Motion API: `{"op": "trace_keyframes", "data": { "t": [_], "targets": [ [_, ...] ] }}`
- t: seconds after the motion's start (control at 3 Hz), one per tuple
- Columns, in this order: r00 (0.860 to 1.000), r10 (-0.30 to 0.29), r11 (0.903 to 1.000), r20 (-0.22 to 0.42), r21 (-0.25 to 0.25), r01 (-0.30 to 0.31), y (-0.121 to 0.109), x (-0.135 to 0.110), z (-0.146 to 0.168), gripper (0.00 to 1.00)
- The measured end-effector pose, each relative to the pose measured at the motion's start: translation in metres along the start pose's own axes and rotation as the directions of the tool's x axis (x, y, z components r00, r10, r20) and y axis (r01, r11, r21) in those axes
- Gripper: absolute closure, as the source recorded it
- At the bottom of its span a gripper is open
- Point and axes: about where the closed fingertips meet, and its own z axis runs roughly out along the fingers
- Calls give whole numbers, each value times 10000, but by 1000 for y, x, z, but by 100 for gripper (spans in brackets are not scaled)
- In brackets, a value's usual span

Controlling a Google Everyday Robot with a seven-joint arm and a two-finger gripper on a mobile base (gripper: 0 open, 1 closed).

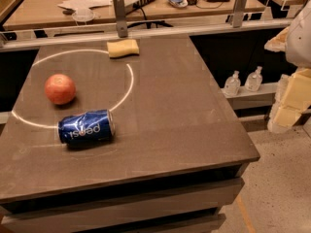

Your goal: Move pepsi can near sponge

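Note:
The pepsi can point(86, 126), blue and dented, lies on its side at the front left of the dark table point(180, 115). The sponge point(123, 48), a pale yellow block, lies at the table's far edge, well behind the can. My gripper point(290, 102) hangs off the table's right side, at the right edge of the view, far from both the can and the sponge. It holds nothing that I can see.
A red-orange apple point(60, 89) sits left of centre, between the can and the sponge. A bright light arc point(127, 89) curves across the tabletop. Two small clear bottles point(243, 81) stand on a low ledge to the right. A cluttered desk point(136, 1) lies behind a metal rail.

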Motion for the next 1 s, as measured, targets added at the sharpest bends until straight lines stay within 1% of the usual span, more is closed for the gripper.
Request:
{"op": "trace_keyframes", "data": {
  "t": [0.33,0.67,1.0],
  "targets": [
    [10000,0,10000,0,0,0,0,0,0,0],
    [9983,-426,9989,397,-191,434,4,-7,0,0],
    [9747,-1240,9883,1861,-646,1381,12,-22,25,0]
  ]
}}
